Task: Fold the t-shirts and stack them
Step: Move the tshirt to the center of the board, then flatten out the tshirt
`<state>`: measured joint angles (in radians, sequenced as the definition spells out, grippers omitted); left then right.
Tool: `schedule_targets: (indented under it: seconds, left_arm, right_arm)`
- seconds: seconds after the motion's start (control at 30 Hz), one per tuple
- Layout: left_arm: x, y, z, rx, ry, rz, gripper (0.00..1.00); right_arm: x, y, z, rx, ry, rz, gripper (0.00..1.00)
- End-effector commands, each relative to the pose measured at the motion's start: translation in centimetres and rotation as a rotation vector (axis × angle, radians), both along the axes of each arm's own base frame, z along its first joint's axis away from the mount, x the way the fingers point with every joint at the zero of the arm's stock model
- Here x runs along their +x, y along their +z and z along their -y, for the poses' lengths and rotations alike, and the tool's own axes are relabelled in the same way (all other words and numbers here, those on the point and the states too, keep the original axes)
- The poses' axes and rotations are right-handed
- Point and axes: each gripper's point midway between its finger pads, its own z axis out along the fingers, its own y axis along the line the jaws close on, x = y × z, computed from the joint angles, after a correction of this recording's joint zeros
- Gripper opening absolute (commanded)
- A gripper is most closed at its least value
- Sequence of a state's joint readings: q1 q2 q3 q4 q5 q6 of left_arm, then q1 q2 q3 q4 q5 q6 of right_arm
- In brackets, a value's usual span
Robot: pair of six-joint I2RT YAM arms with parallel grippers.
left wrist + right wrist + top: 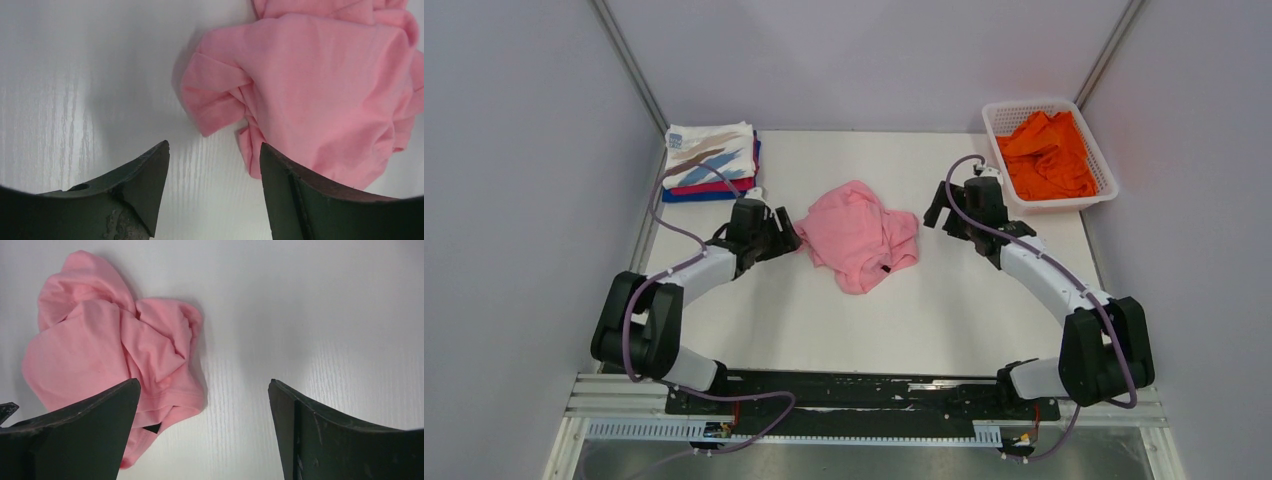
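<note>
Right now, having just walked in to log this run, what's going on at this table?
Two robot arms are working on t-shirts. A crumpled pink t-shirt lies mid-table; neither gripper holds it. The left gripper is open at its left edge, the right gripper open just to its right. Folded t-shirts are stacked at the far left corner, and an orange t-shirt lies unfolded in the white basket at the far right.

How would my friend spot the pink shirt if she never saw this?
Start at the white table and look at its middle. The light pink cloth t-shirt lies there, crumpled. The folded t-shirt stack sits far left, and the orange t-shirt lies in a white lattice basket.
</note>
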<state>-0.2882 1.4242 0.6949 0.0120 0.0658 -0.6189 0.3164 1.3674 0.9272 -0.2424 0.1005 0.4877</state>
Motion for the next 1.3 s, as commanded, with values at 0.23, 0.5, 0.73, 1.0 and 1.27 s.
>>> schedule_targets:
  seconds: [0.23,0.5,0.73,1.0,1.27]
  left_arm:
    - [3.6,-3.4,-0.8,0.121,0.061,-0.121,0.64]
    - [4.5,-5.5,1.2,0.079,-0.017,-0.186,0.57]
    - [4.9,-6.1,2.9,0.035,-0.073,-0.188,0.29]
    - [5.0,-4.5,0.9,0.115,-0.003,-0.138,0.0]
    - [3.7,-2.9,-2.4,0.229,0.103,-0.12,0.0]
  right_arm:
    - [0.7,0.1,0.7,0.061,-0.027,0.014,0.99]
    - [1.6,-1.2,1.4,0.041,-0.064,-0.017,0.97]
    - [3.3,-2.7,0.4,0.042,-0.024,-0.048,0.95]
    - [6.6,-5.8,-3.3,0.113,0.105,-0.135,0.81]
    - [6.7,-9.4,-6.0,0.197,0.188,-0.236,0.54]
